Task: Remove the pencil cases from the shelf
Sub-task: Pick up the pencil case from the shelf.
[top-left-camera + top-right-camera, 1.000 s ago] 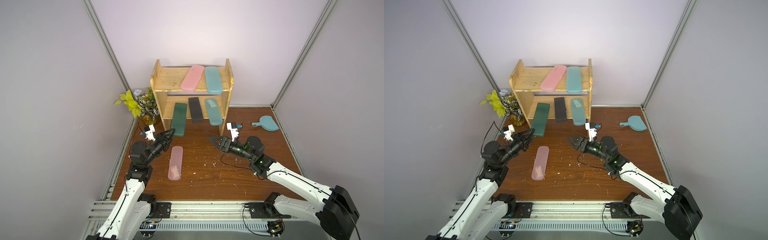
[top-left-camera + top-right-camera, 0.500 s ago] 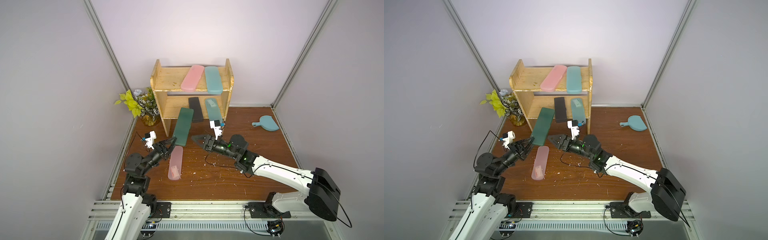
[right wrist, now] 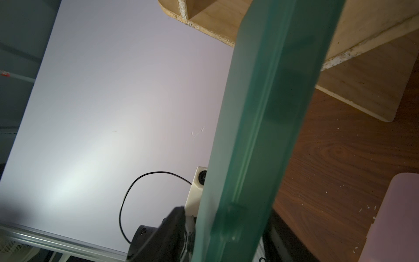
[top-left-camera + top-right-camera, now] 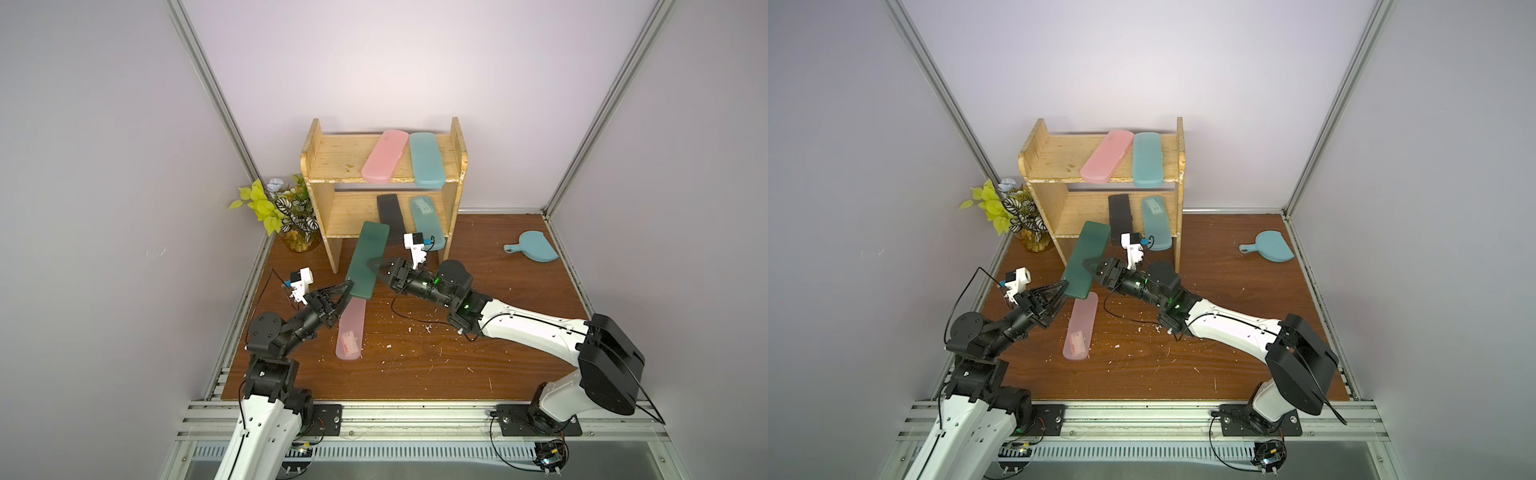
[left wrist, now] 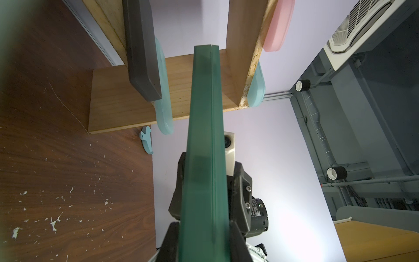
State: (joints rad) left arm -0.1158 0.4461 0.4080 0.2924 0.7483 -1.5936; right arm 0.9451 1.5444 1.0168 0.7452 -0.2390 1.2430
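A dark green pencil case (image 4: 370, 245) (image 4: 1088, 245) (image 5: 204, 102) (image 3: 272, 90) hangs tilted before the shelf (image 4: 345, 158) (image 4: 1059, 158), its far end at the lower board's front edge. My left gripper (image 4: 351, 284) (image 4: 1065, 284) (image 5: 204, 240) is shut on its near end. My right gripper (image 4: 374, 266) (image 4: 1090, 266) (image 3: 231, 238) straddles its middle, open, one finger touching, a slim gap at the other. A pink case (image 4: 384, 156) and a teal one (image 4: 426, 160) lie on the top board. Black (image 4: 390, 214) and teal (image 4: 428, 222) cases lie below. Another pink case (image 4: 351, 328) rests on the table.
A teal dustpan (image 4: 534, 251) lies at the right rear of the brown table (image 4: 415, 374). A potted plant (image 4: 286, 216) stands left of the shelf. White crumbs dot the wood. Walls close in on three sides.
My left gripper drew the green case out and forward from the lower board. My right arm swung left to the case and its jaws narrowed around it.
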